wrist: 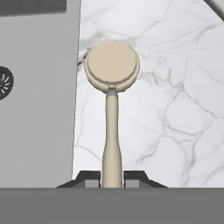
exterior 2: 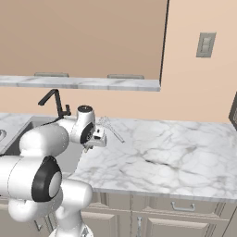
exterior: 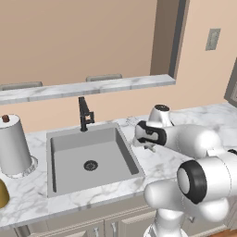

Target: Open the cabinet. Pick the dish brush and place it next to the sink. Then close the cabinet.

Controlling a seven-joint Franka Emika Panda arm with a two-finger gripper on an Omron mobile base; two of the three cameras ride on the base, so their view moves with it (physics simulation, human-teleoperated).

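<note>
Brush (wrist: pixel 112 70) handle sits pinched in our tool (wrist: pixel 112 179), its head over the marble worktop (wrist: pixel 175 113) just beside the sink (wrist: pixel 39 109). We judge it best to lower until it rests flat there, then release.

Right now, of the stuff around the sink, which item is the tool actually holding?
The dish brush: its thin handle runs between the shut tool's tips, round beige head over the marble counter beside the sink. The paper towel roll and faucet stand untouched.
</note>
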